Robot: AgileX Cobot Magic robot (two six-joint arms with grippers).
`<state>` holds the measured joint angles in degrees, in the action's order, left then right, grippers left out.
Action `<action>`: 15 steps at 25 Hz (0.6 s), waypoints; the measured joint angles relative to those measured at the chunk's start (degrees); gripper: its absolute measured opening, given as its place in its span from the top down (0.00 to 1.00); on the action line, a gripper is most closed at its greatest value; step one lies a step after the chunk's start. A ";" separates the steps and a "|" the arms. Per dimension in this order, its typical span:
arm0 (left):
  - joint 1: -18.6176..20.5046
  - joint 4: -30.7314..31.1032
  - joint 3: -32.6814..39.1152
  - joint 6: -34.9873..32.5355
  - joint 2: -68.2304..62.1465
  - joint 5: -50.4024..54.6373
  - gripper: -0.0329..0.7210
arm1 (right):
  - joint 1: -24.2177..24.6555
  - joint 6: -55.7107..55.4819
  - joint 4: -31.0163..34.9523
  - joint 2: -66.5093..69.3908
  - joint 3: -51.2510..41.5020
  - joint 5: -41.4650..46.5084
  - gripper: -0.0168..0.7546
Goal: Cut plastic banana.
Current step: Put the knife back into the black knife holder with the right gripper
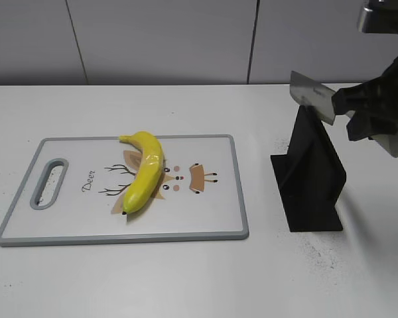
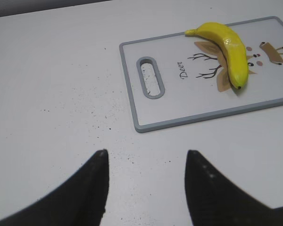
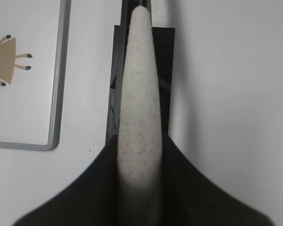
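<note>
The plastic banana (image 1: 144, 171) is glossy yellow and lies whole on the white, grey-rimmed cutting board (image 1: 205, 218), near its middle. Both also show in the left wrist view: the banana (image 2: 228, 49) on the board (image 2: 179, 106). My right gripper (image 1: 365, 112) is at the right, above the black knife stand (image 1: 312, 179). It is shut on a knife with a grey blade (image 1: 312, 97). In the right wrist view the jaws (image 3: 141, 141) clamp the knife's pale speckled handle (image 3: 140, 84). My left gripper (image 2: 146, 157) is open and empty over the bare table, short of the board's handle end.
The black stand (image 3: 166, 70) stands right of the board, directly under the held knife. The board has an oval handle hole (image 1: 50, 183) at its left end and a deer drawing. A grey wall runs behind the white table (image 1: 186, 278).
</note>
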<state>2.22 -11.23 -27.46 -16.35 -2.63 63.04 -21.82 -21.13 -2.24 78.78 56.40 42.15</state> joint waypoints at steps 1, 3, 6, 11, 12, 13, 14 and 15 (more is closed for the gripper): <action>0.00 0.00 0.00 0.00 0.05 0.00 0.29 | 0.00 -0.05 0.14 0.23 0.00 0.08 0.77; 0.00 0.00 0.00 0.00 0.22 0.00 0.29 | 0.00 -0.05 0.79 0.98 0.00 0.77 0.77; 0.00 0.00 0.00 0.00 1.41 0.05 0.29 | 0.00 -0.12 1.77 2.91 0.00 1.84 0.77; 0.00 -0.05 0.00 0.06 2.63 0.17 0.29 | 0.00 -0.08 2.24 3.96 0.00 2.20 0.77; 0.00 -0.05 0.00 0.06 2.72 0.17 0.29 | 0.00 -0.08 2.24 3.98 0.00 2.20 0.77; 0.00 -0.05 0.00 0.12 2.85 0.17 0.29 | 0.00 -0.08 2.24 3.98 0.00 2.20 0.76; 0.00 -0.05 0.00 0.12 2.91 0.22 0.29 | 0.00 -0.08 2.24 3.98 0.00 2.20 0.73; 0.00 -0.05 0.00 0.12 2.91 0.21 0.29 | 0.00 -0.14 2.24 3.98 0.00 2.25 0.66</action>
<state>2.22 -11.29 -27.46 -16.22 0.28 63.25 -21.82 -21.27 0.00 82.76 56.40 44.40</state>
